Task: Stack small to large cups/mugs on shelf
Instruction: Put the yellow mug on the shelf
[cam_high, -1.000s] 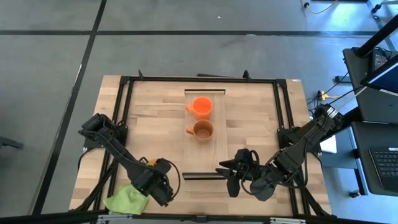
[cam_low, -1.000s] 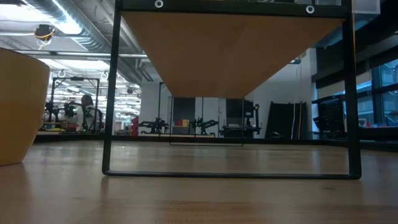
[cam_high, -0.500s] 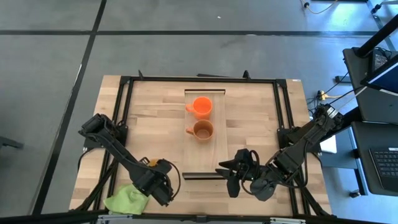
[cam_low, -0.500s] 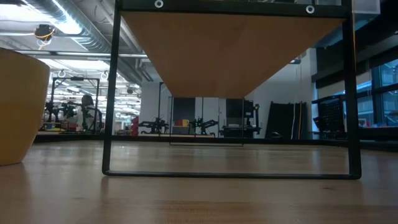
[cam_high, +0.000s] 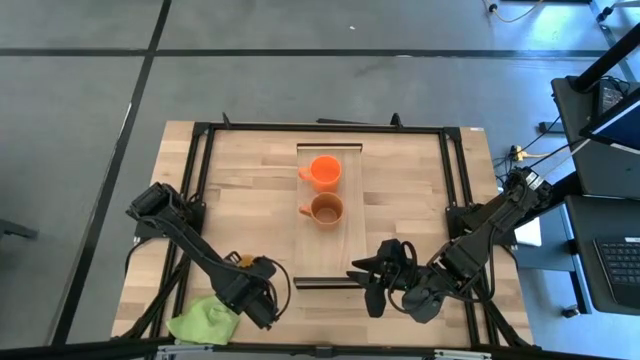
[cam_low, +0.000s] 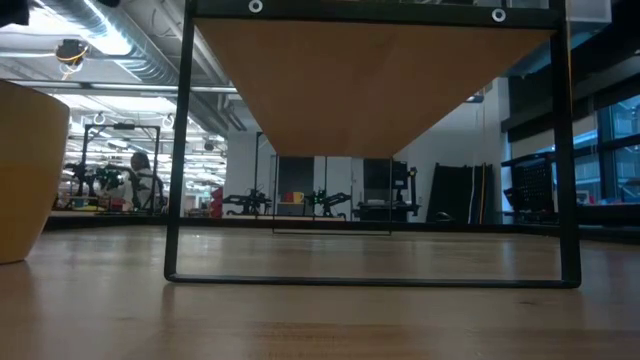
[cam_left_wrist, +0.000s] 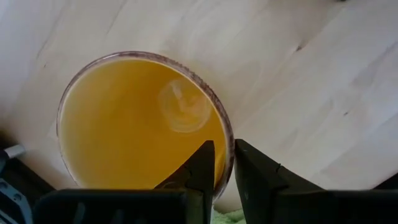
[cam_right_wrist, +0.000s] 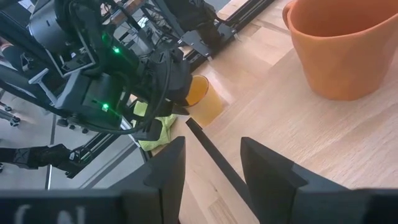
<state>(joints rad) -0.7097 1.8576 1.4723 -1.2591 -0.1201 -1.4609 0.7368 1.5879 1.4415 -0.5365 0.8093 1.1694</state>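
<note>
The amber-yellow translucent cup stands near the table's near-left corner, with my left gripper over it and part open around its rim. It also shows in the right wrist view and at the low view's left edge. The bright orange mug and the rust-brown mug stand upright on the light wood shelf. My right gripper is open, holds nothing and sits at the shelf's near end, facing my left arm. My left gripper straddles the amber cup's rim, not yet gripping it, on the side nearest the wrist. One finger is inside the cup and the other finger outside, coming from above. The cup is upright, and its base appears to rest on the tabletop.
A lime-green cloth lies at the near-left corner beside my left gripper. The shelf's dark end trim runs close in front of my right gripper. A black metal frame carries the shelf above the tabletop. Bare butcher-block lies left and right of the shelf.
In the low view the amber cup has shifted a little toward the picture's left. Both arms look unchanged in the high view.
</note>
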